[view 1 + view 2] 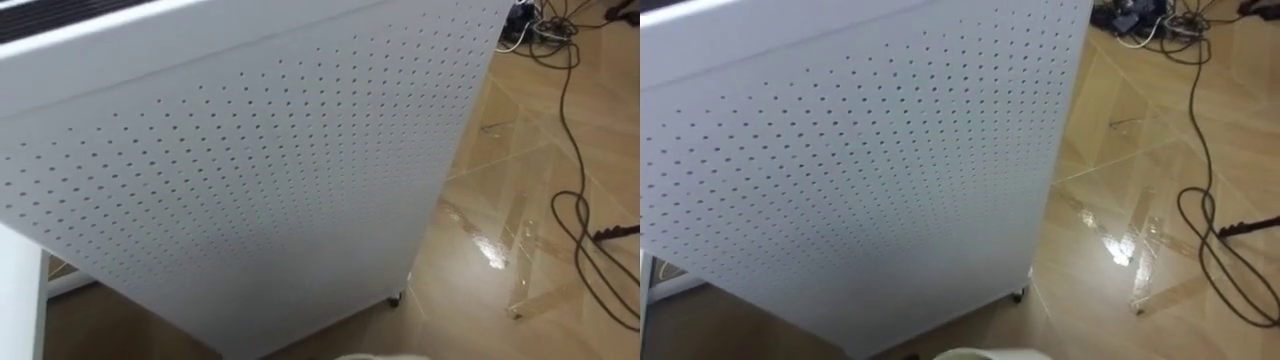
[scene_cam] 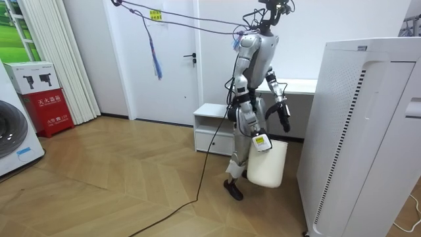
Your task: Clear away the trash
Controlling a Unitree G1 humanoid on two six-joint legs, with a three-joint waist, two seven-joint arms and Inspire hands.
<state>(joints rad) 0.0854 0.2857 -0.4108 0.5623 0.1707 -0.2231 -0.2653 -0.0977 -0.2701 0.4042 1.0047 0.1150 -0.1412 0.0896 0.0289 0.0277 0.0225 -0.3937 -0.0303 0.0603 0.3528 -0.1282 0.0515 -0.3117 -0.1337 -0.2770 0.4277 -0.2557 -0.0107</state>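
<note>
In the room view I stand on the wooden floor, close to a tall white perforated appliance [image 2: 358, 131]. Its dotted side panel [image 1: 250, 170] is right in front of my head camera. A white bin [image 2: 266, 164] hangs at my thigh on the side nearer the room camera. My right hand [image 2: 258, 139] is curled on its upper edge. The bin's rim [image 1: 990, 354] just peeks in at the bottom of the eye views. My left hand [image 2: 283, 117] is held up at waist height towards the appliance.
The appliance stands on small casters [image 1: 395, 298]. Dark cables [image 1: 580, 200] snake over the glossy wooden floor to its right. Behind me are a low white cabinet [image 2: 212, 122], a desk [image 2: 299, 85] and a door [image 2: 177, 59]. A red box [image 2: 49, 108] and a washing machine [image 2: 13, 135] stand at the room view's left.
</note>
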